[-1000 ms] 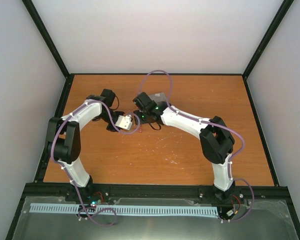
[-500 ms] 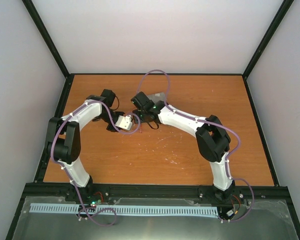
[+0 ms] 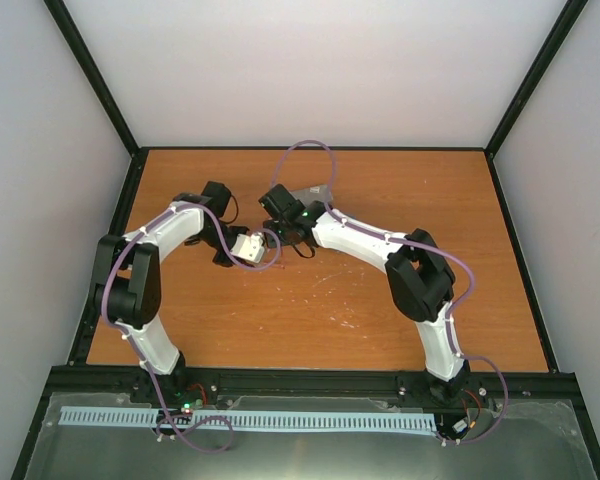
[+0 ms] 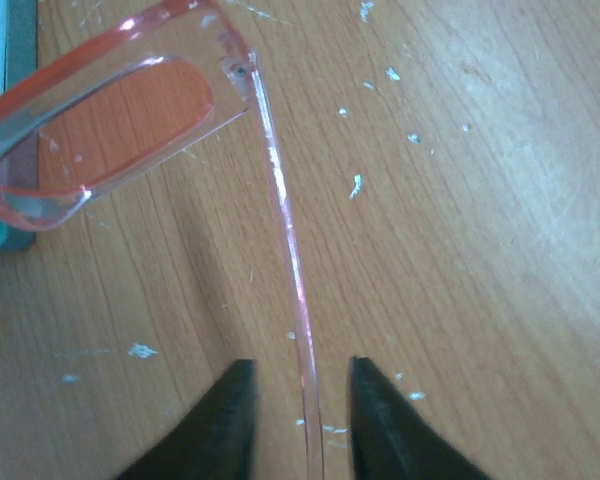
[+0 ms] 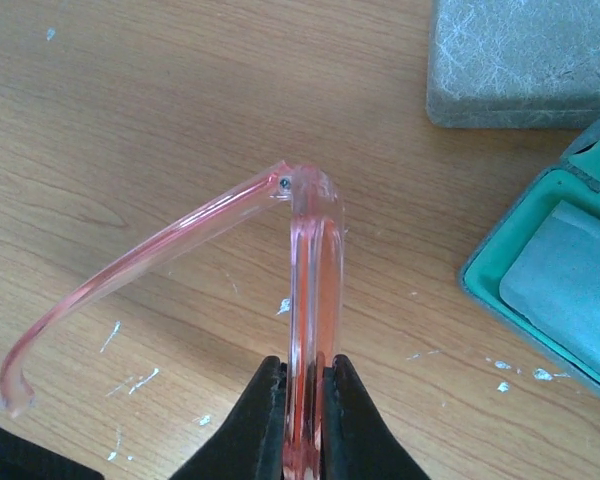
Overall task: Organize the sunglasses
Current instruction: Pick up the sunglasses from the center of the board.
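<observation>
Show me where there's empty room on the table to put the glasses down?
The right side of the table, between the right arm and the right edge, is bare wood. So is the near middle, between the two arm bases. The middle back is crowded: left gripper, right gripper, sunglasses, grey case and open case bunch together there.

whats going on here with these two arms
Both arms are on the pink see-through sunglasses at the wooden table. The right end effector is shut on the front frame. The left end effector is open, its fingers straddling one temple arm with a gap each side. An open teal-lined case with a pale blue cloth inside lies close by; the glasses are not in it yet.
</observation>
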Controlling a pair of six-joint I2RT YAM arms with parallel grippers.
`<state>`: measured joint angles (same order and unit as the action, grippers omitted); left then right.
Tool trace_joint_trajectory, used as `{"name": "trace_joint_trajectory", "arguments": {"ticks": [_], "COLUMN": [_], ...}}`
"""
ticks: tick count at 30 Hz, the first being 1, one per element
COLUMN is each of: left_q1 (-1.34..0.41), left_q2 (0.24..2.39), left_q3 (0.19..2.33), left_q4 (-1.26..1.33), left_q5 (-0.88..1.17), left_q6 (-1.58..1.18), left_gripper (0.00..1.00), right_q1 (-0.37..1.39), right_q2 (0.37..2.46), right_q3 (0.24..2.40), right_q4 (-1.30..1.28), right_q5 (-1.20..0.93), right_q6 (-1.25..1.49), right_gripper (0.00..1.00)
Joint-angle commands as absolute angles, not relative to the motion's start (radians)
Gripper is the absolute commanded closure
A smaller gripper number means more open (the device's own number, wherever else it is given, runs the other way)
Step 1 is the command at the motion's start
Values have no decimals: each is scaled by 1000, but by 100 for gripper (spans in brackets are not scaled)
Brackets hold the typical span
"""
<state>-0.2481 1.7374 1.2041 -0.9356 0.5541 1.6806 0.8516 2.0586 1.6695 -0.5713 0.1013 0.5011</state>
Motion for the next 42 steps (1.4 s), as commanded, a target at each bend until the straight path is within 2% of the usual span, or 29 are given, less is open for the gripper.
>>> {"name": "trace_joint_trajectory", "arguments": {"ticks": [1,6,7,11,13,14,15,17,18,23,28,35,42], "left_q1": [-253,-253,-253,-253,-253,-252,-252,-250,-248,-245,-253,-259,-296], "left_q2": [1694,1647,1628,1537,1481,1452,1427,1381,1362,1267,1208,1208,1215], "left_q3": [1207,1231,1237,1276,1304,1307,1304,1283,1271,1205,1136,1106,1061], "left_q4": [-931,-952,-953,-919,-847,-794,-732,-615,-579,-462,-394,-371,-333], "left_q5": [596,670,690,769,795,795,780,740,738,843,990,1076,1110], "left_q6": [1666,1626,1616,1506,1362,1264,1162,978,907,687,635,599,565], "left_gripper": [60,25,22,21,25,34,47,95,99,100,96,94,94], "right_q1": [857,855,852,832,815,805,797,784,778,750,748,749,750], "right_q2": [2087,2089,2088,2062,2017,1986,1945,1844,1790,1558,1426,1376,1362], "right_q3": [1704,1702,1701,1675,1630,1594,1553,1435,1364,1088,932,886,910], "right_q4": [-595,-602,-605,-615,-600,-582,-559,-482,-436,-261,-103,59,113], "right_q5": [130,145,148,137,94,61,23,-76,-124,-326,-495,-633,-664], "right_q6": [500,499,500,496,488,478,466,447,449,479,536,605,631], "right_gripper": [97,97,97,97,97,97,97,97,97,97,97,97,97]}}
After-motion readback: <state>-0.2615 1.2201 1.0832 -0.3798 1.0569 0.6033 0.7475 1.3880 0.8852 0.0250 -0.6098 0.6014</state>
